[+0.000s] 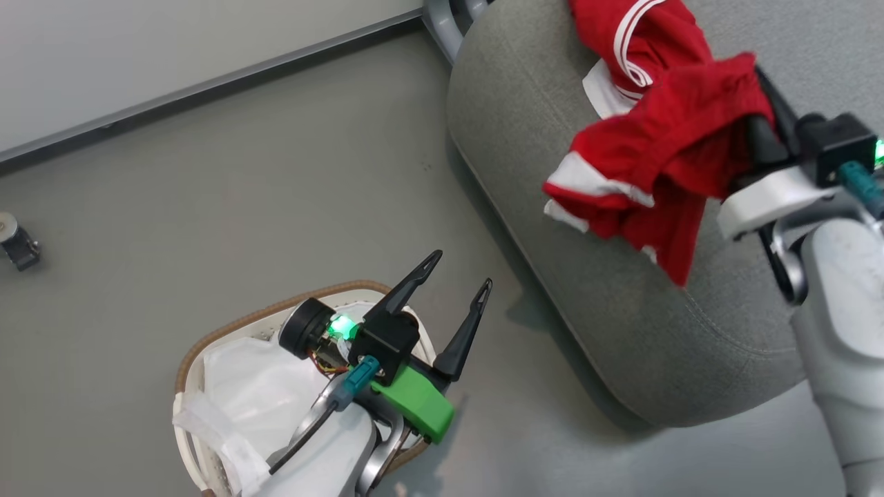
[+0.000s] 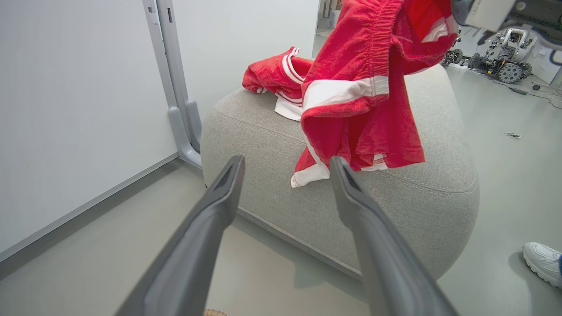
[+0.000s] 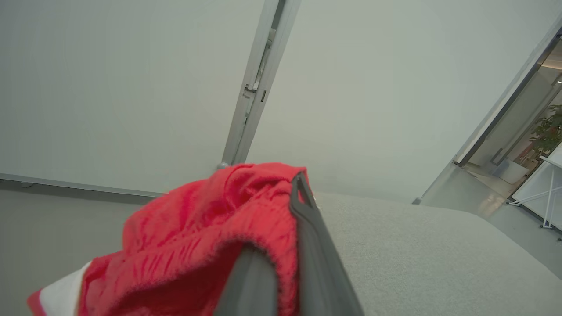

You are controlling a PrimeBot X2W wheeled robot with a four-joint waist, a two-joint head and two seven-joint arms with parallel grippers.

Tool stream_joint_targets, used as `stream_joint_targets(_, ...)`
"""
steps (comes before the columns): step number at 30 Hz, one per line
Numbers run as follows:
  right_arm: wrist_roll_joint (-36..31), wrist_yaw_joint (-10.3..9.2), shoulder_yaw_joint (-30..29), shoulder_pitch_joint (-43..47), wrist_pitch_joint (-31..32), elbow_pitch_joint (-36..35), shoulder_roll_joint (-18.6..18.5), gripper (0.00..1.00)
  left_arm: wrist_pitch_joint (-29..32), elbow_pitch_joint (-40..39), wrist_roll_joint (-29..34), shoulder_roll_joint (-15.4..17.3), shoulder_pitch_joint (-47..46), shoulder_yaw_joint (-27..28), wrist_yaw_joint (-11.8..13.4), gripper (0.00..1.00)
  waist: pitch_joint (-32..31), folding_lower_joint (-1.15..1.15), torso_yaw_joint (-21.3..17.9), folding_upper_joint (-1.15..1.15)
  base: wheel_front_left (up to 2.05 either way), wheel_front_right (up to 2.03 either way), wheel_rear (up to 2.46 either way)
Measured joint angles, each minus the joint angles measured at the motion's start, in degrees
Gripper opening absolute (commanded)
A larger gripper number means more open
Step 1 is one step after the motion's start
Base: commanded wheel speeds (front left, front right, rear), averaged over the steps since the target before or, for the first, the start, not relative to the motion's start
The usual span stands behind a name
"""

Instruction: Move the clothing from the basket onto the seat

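Note:
One red garment (image 1: 635, 41) with white stripes lies on the grey seat (image 1: 525, 138) at its far side. A second red garment (image 1: 656, 159) hangs above the seat, pinched in my right gripper (image 1: 756, 131), which is shut on its waistband (image 3: 246, 206). In the left wrist view this garment (image 2: 360, 96) dangles with its hem touching the seat (image 2: 272, 131). My left gripper (image 1: 459, 273) stands open and empty above the basket (image 1: 207, 345), whose brown rim and white liner cloth (image 1: 255, 386) show beneath the arm.
A partition wall with a grey post (image 2: 173, 87) stands behind the seat. A small castor-like part (image 1: 17, 241) lies on the floor at the left. A person's white shoe (image 2: 542, 261) is at the right, and other robots (image 2: 500, 61) stand far back.

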Motion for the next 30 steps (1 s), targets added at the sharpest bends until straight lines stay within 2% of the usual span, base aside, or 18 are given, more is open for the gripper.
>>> stream_joint_targets(6, 0.1, 0.00, -1.8, -11.5, 1.9, 1.7, -6.0, 0.00, 0.2, -0.9, 1.7, 0.2, -1.7, -1.5, -0.3, 1.00, 2.8, 0.00, 1.9, 0.00, 0.00, 0.00, 0.00)
stream_joint_targets(9, 0.0, 0.00, -3.0, -16.7, 4.2, 2.0, -12.0, 0.00, 0.5, -1.8, 2.3, 0.1, -2.9, -2.3, -0.5, 1.00, 4.5, 0.00, 3.4, 0.00, 0.00, 0.00, 0.00)
stream_joint_targets(15, 1.0, 0.00, -7.2, -25.2, 7.6, 2.2, -21.9, 0.00, 0.7, -3.7, 3.0, 0.0, -5.3, -2.6, -0.2, 1.00, 8.3, 0.00, 7.0, 0.00, 0.00, 0.00, 0.00)
stream_joint_targets(21, 1.2, 0.00, -13.0, -30.5, 9.7, 6.6, -28.4, 0.00, 0.8, -5.5, 4.0, 0.0, -7.8, -3.4, -0.1, 1.00, 13.1, 0.00, 10.9, 0.00, 0.00, 0.00, 0.00)
stream_joint_targets(25, -1.2, 0.00, -17.7, -30.3, 8.7, 11.6, -28.5, 0.00, 0.9, -6.2, 4.9, -0.1, -9.3, -3.9, -0.1, 1.00, 16.6, 0.00, 13.4, 0.00, 0.00, 0.00, 0.00)
stream_joint_targets(30, -4.1, 0.00, -20.6, -26.2, 5.4, 18.1, -22.6, 0.00, 1.0, -6.4, 5.1, 0.1, -9.8, -3.9, 0.1, 1.00, 20.7, 0.01, 15.7, 0.00, 0.00, 0.00, 0.00)
